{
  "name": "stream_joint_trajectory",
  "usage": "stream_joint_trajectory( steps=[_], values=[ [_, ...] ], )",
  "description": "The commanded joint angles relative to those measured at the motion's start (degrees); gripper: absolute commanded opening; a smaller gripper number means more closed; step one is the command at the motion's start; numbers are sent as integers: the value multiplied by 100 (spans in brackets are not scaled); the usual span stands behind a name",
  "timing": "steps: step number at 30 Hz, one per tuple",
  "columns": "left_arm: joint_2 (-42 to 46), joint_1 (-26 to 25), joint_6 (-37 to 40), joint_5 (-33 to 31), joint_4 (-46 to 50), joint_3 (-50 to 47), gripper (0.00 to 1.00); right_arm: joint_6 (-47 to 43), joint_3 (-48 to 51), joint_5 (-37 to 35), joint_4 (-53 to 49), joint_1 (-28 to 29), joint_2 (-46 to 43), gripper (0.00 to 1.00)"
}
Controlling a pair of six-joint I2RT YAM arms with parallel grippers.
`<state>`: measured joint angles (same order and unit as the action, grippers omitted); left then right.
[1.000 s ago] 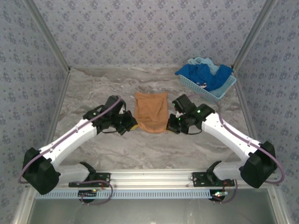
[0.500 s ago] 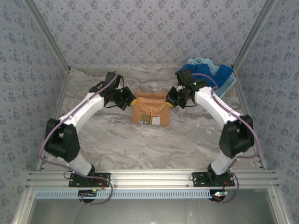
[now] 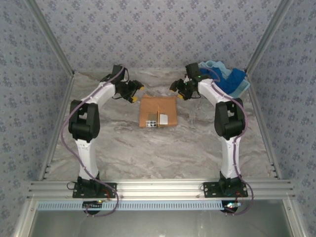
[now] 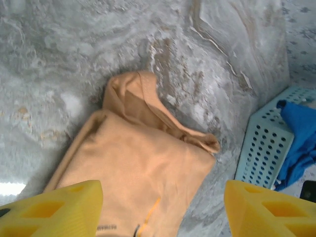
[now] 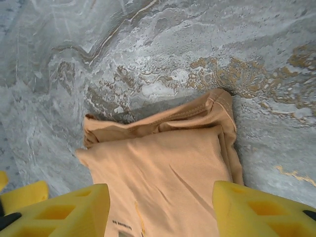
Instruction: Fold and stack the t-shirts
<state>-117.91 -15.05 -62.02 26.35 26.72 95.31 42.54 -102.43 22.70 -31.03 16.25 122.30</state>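
Top external view: the orange-tan t-shirt (image 3: 158, 112) lies as a folded packet mid-table, between the two arms and just nearer than both grippers.
Left gripper (image 3: 134, 92): jaws apart with nothing between them, hovering off the packet's far-left corner.
Right gripper (image 3: 174, 89): jaws apart as well and empty, off the far-right corner.
Heading: the white labels (image 3: 159, 119) face up by the near edge, and bunched ends poke out along the far edge.
Long axis: the packet is nearly square, a touch longer left to right across the table.
Risk one: those far-edge flaps look unpinned. They could spring open and leave a lumpy base for the stack.
Risk two: the royal blue t-shirt (image 4: 296, 133) sits heaped in the basket (image 4: 261, 148) with the pale aqua t-shirt (image 3: 212, 65). A grab there could lift both tangled together, or drag the basket.
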Motion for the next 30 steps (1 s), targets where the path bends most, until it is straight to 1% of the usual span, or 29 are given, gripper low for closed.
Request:
stream_joint_trajectory(
  steps=[1,3,4,5,7,9,10,12,14,16,19,21,24,28,30],
  values=[
    [1438,-316,-25,-249,140,-1119,59,-387,711,-272,1,36,-1107,54],
    [2144,-691,-734,-338,-273,-2298,54,-289,1513,-329,262,70,-1811,48],
    [2427,-904,-1134,-457,-459,-2735,51,-199,1959,-349,435,107,-2118,46],
    [2713,-1223,-1636,-677,-664,-3254,48,-108,2434,-345,660,162,-2534,46],
    [3176,-1894,-2717,-1199,-1437,-4132,48,70,3333,-270,1246,296,-3346,47],
    [3365,-2463,-3583,-1835,-2182,-4667,50,351,4334,-129,1925,436,-4119,53],
    [3377,-2693,-3940,-2238,-2461,-4818,55,519,4788,-88,2284,513,-4486,56],
    [3215,-2949,-4362,-2740,-3059,-4978,59,952,5599,-10,3055,583,-5218,61],
    [2874,-3060,-4661,-2911,-3591,-5009,63,1346,6160,40,3369,576,-5696,62],
    [2458,-3151,-5032,-2984,-4166,-5022,64,1449,6412,115,3326,579,-6007,62],
    [1967,-3260,-5306,-3342,-4844,-4954,63,1311,6427,245,2833,552,-6246,61],
    [1800,-3318,-5493,-3596,-5004,-4899,61,1223,6397,328,2606,474,-6317,61],
    [1631,-3429,-5835,-3934,-5056,-4842,55,1130,6360,414,2402,353,-6398,60],
    [1320,-3426,-5970,-4138,-5196,-4650,51,959,6248,488,2186,302,-6423,60],
    [1130,-3408,-6016,-4163,-5265,-4503,48,911,6233,500,2127,307,-6429,60]
  ],
)
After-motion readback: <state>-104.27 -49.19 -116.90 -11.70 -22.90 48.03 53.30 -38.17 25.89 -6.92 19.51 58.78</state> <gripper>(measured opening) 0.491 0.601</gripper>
